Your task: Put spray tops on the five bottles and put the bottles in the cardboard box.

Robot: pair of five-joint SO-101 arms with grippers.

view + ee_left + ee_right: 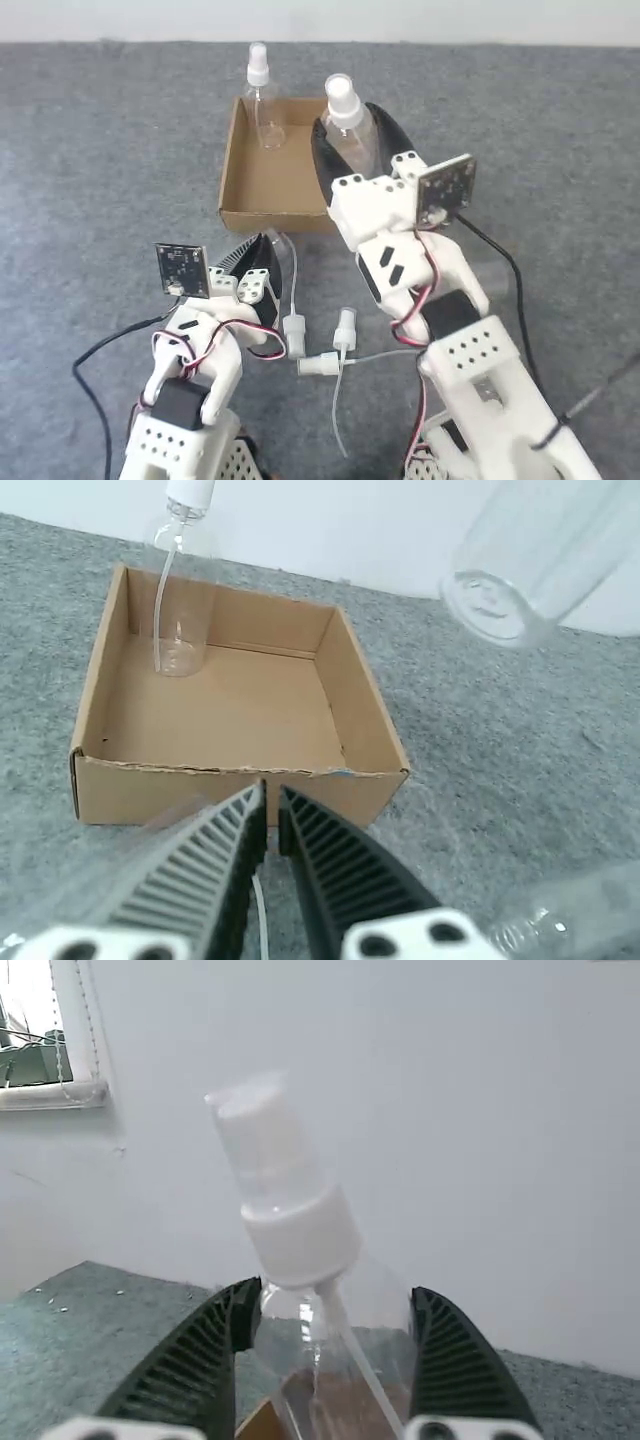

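High view: right gripper (pixel 352 128) clamps a clear capped bottle (pixel 350 148) over the cardboard box (pixel 250 195); loose spray tops (pixel 345 328) lie on grey carpet (pixel 100 150) near the left gripper (pixel 258 250).
Left wrist view: ribbed fingers (pixel 220 870) nearly together; box beyond their tips, second bottle (pixel 180 630) upright inside.
Right wrist view: fingers press the bottle's smooth sides, white top past the tips.

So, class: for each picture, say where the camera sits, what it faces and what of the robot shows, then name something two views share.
High view: fixed above the table, looking down on the cardboard box; left arm and right arm show.
Left wrist view: on the left arm, facing the cardboard box past the left gripper.
Right wrist view: on the right arm, facing a wall past the right gripper, shut on a spray-topped bottle.
Shared: the upright bottle in the box, in high and left wrist views.
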